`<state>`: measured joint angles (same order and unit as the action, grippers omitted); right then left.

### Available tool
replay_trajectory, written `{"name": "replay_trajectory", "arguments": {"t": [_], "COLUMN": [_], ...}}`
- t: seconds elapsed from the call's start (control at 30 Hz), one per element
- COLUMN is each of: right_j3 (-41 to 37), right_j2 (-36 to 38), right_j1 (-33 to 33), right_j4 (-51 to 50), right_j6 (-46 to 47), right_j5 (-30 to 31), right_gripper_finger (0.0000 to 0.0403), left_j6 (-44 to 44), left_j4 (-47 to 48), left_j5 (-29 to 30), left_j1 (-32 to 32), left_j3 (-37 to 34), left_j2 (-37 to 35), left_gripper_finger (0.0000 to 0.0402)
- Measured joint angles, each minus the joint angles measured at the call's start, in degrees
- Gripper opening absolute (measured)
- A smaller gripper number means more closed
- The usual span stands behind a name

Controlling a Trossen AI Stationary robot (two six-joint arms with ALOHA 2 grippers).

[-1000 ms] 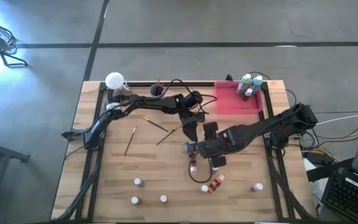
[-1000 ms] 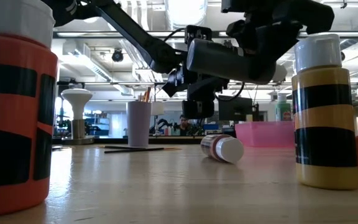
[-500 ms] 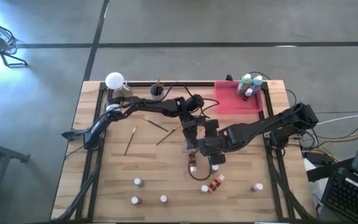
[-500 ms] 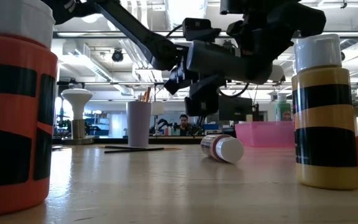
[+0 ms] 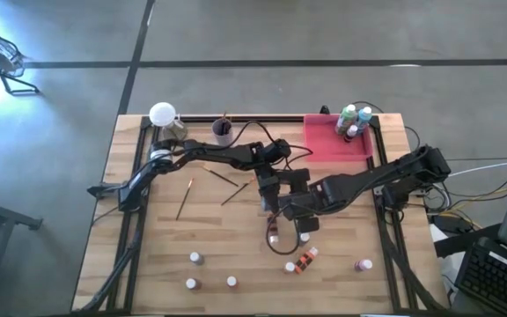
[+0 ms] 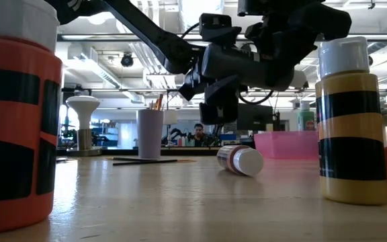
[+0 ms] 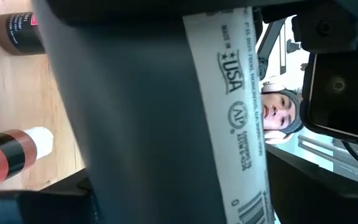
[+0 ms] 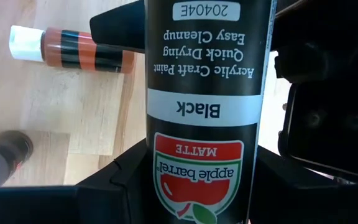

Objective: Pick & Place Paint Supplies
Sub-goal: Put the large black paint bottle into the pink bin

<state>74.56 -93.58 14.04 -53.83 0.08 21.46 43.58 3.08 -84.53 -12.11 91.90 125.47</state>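
Note:
My right gripper (image 5: 287, 210) hangs over the table's middle, shut on a black paint bottle (image 8: 207, 93). My left gripper (image 5: 268, 187) lies level right beside it, so close that the bottle (image 7: 142, 124) fills the left wrist view; whether it touches the bottle I cannot tell. Loose bottles stand on the near half (image 5: 196, 258), (image 5: 363, 264). An orange-and-black one (image 5: 304, 260) and a dark one (image 5: 274, 236) lie on their sides. Thin brushes (image 5: 183, 199), (image 5: 224, 179) lie flat on the wood. My right gripper pinches the black bottle's labelled body (image 8: 166, 180) between its two fingers (image 8: 107, 186), at the logo end of the label. The fingers slant down from above. The bottle is lifted clear of the table.
A pink tray (image 5: 324, 143) at the far right holds several bottles (image 5: 355, 120). A lilac cup (image 5: 223, 129) with brushes and a white round lamp (image 5: 163, 114) stand at the far edge. In the low view, orange (image 6: 12, 128) and yellow (image 6: 351, 121) bottles stand close.
My left gripper has slid a short way, level, toward the black bottle held by my right gripper. My right gripper and the bottle have kept still.

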Motion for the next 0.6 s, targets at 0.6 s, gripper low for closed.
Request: {"name": "replay_trajectory", "arguments": {"t": [0.6], "right_j3": [0.0], "right_j2": [0.2], "right_j1": [0.0], "right_j4": [0.0], "right_j6": [0.2], "right_j5": [-0.1], "right_gripper_finger": [0.0206], "left_j6": [0.3], "left_j4": [0.2], "left_j5": [0.0], "left_j1": [-0.4], "left_j3": [0.1], "left_j2": [0.0], "left_gripper_finger": [0.0238]}}
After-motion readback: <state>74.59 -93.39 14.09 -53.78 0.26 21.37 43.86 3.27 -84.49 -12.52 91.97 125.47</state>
